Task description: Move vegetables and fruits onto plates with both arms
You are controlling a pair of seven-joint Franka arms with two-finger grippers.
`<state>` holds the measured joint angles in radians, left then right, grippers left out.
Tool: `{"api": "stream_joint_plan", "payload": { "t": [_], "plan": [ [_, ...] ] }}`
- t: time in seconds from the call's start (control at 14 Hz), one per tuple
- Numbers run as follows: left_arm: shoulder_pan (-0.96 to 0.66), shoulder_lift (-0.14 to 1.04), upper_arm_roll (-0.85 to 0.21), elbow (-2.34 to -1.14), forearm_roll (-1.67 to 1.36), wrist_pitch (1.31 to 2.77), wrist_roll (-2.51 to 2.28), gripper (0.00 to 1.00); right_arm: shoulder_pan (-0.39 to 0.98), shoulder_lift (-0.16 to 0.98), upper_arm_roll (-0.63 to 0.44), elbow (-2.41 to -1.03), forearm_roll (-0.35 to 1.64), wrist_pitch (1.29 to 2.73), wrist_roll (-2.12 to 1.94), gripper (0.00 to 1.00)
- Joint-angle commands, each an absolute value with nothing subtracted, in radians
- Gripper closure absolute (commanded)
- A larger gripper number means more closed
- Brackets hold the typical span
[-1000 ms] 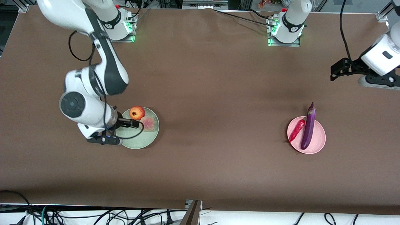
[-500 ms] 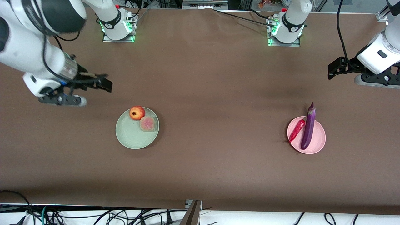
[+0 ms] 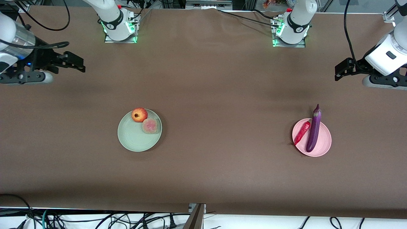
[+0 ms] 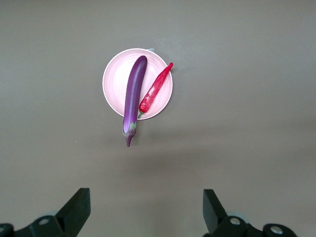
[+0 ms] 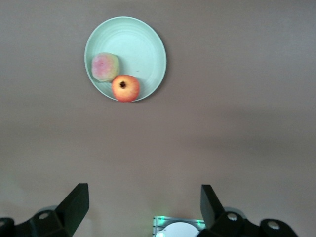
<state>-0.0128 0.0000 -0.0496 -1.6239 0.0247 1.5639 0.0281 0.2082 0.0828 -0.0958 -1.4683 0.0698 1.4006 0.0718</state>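
The pale green plate holds the red-yellow pomegranate-like fruit and the tan peach; they also show in the right wrist view, plate, fruit, peach. The pink plate holds the purple eggplant and the red chili; the left wrist view shows plate, eggplant, chili. My right gripper is open and empty, high over bare table at the right arm's end. My left gripper is open and empty, high over the left arm's end.
The brown table cover spans the view. The two arm bases stand along the top edge. Cables hang along the table's near edge.
My right gripper rose from the green plate, left the peach on it, and swung up toward the right arm's end of the table. The left arm barely moved.
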Motion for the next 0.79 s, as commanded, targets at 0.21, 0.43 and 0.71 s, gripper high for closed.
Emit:
{"api": "stream_joint_plan", "payload": {
  "t": [0.21, 0.43, 0.71],
  "plan": [
    [-0.020, 0.006, -0.035, -1.605, 0.014, 1.546, 0.028, 0.00, 0.178, 0.041, -0.058, -1.514, 0.032, 1.404, 0.020, 0.00],
    [-0.020, 0.006, -0.037, -1.605, 0.014, 1.546, 0.021, 0.00, 0.193, 0.048, -0.055, -1.499, 0.023, 1.408, 0.031, 0.00],
    [-0.021, 0.005, -0.038, -1.605, 0.014, 1.546, 0.023, 0.00, 0.209, 0.055, -0.054, -1.485, 0.005, 1.407, 0.038, 0.00]
  ]
}}
